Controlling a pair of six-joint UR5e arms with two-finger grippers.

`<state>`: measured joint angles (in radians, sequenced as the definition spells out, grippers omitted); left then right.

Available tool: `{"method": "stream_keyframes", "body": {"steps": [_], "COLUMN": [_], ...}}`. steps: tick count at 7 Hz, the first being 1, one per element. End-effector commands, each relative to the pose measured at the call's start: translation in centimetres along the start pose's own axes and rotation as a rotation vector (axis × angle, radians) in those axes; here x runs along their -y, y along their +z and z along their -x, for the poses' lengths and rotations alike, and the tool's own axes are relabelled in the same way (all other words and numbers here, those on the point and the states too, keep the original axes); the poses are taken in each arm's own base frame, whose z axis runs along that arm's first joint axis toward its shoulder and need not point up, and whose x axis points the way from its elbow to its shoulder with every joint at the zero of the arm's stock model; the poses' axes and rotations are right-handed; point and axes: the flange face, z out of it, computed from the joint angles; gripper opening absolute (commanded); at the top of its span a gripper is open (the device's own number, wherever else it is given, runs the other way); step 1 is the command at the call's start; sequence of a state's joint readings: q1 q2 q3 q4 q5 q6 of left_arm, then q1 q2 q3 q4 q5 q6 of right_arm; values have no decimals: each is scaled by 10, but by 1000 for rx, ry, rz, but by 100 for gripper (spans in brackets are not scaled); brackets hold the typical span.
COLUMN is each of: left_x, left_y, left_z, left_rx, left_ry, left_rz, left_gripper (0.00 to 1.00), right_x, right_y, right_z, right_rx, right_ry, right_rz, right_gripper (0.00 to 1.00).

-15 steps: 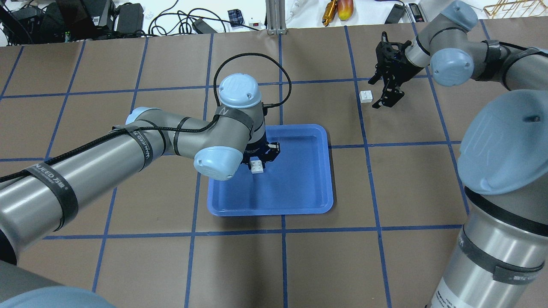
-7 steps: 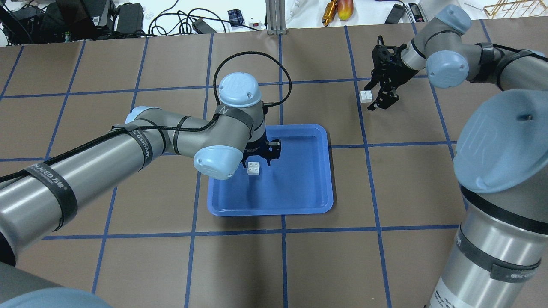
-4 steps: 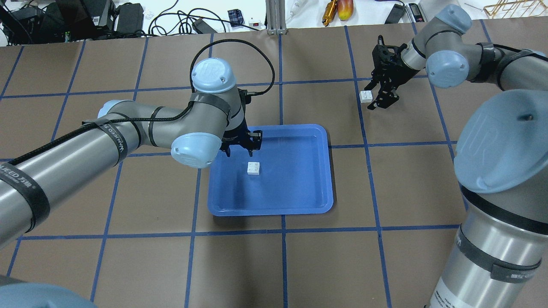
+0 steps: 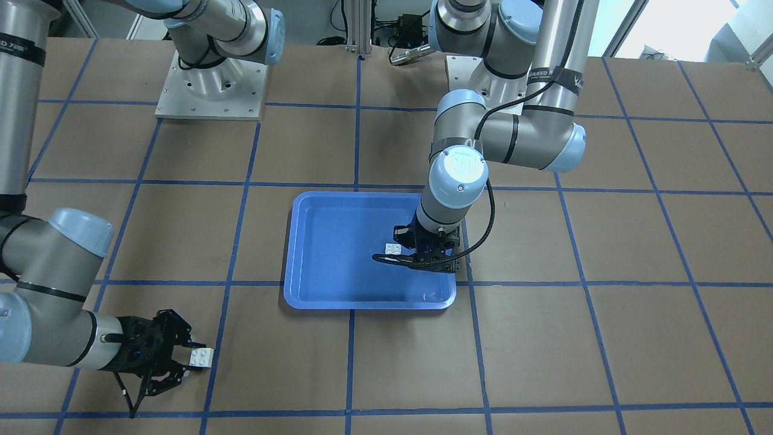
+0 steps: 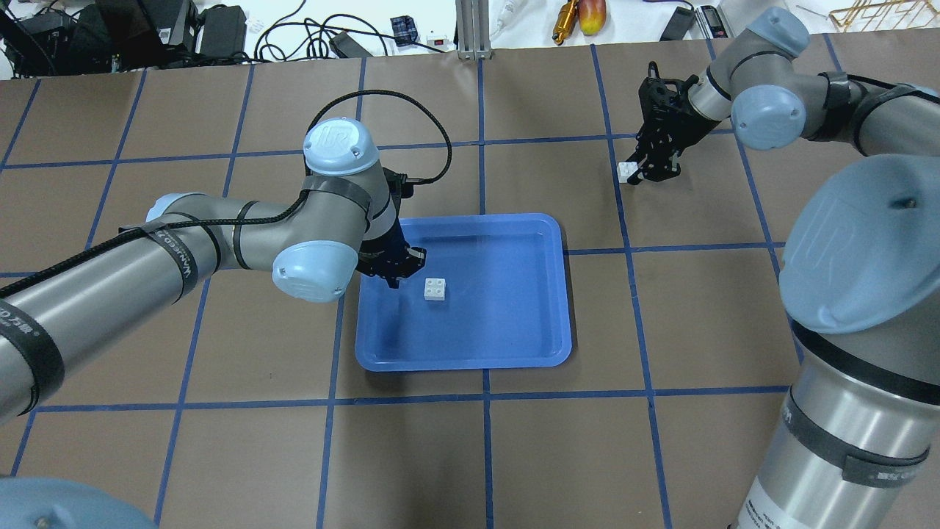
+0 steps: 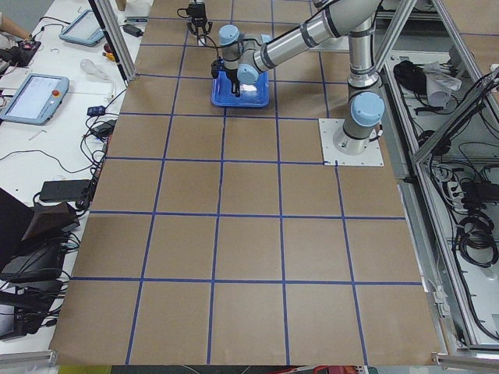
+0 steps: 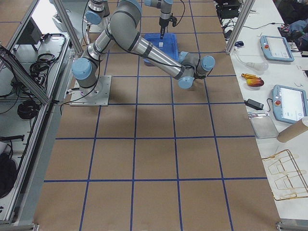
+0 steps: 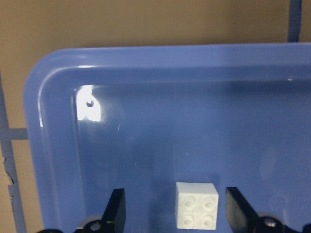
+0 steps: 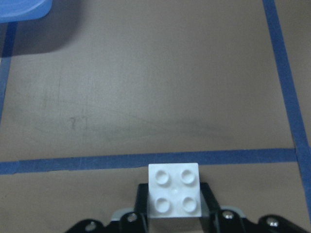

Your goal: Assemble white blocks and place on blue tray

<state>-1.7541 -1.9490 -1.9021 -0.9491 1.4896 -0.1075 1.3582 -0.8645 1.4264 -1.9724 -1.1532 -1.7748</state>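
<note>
The blue tray (image 5: 507, 323) lies in the middle of the table (image 5: 242, 455), whose brown cover is crossed by blue tape lines (image 5: 486, 448). The first white brick (image 5: 436, 289) sits studs up on the tray floor, in the tray's left half and somewhat toward its far edge, clear of the rim.

The left tool (image 8: 174, 194) hangs over the left part of the tray, pointing down, with its fingers (image 8: 116, 211) spread wide. In the left wrist view the first white brick shows between them with bare blue floor on either side, touched by neither finger. From overhead the tool's black body appears just left of this brick and apart from it.

The second white brick (image 5: 626, 171) is at the far right of the table, well apart from the tray and close to a blue tape line. The right tool (image 9: 175, 204) meets it from the right and pinches it. In the right wrist view its dark pads (image 9: 208, 194) lie against two opposite sides of the brick, whose four studs face up. Whether this brick rests on the table or hangs just off it cannot be told. The two bricks lie well apart, one in the tray and one outside it.
</note>
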Motion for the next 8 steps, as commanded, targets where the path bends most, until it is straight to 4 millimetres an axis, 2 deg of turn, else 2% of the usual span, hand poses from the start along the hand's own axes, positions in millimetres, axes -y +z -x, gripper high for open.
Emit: {"method": "stream_keyframes", "body": {"steps": [1, 2, 3, 4, 5, 6, 7, 8], "left_x": [-1, -1, 0, 0, 0, 1, 2, 2], "left_y": [7, 10, 12, 12, 10, 9, 8, 8], "left_z": [-10, -10, -10, -11, -13, -13, -14, -17], "left_rx": [-37, -38, -38, -40, -41, -43, -54, -84], "left_ry": [-17, -13, -10, -16, -16, -6, -3, -12], "left_rz": [15, 18, 22, 21, 17, 14, 14, 17], "left_gripper": [0, 0, 0, 0, 0, 0, 0, 0], "right_x": [18, 38, 72, 107, 123, 138, 150, 153], "right_y": [-27, -46, -46, -38, -20, -13, -8, 7], "right_z": [11, 21, 29, 43, 68, 102, 137, 174], "right_rx": [9, 17, 20, 39, 84, 84, 5, -44], "right_ry": [4, 82, 122, 87, 117, 107, 81, 113], "right_rz": [-9, -14, 7, 6, 2, -10, -16, -19], "right_gripper": [0, 0, 0, 0, 0, 0, 0, 0]}}
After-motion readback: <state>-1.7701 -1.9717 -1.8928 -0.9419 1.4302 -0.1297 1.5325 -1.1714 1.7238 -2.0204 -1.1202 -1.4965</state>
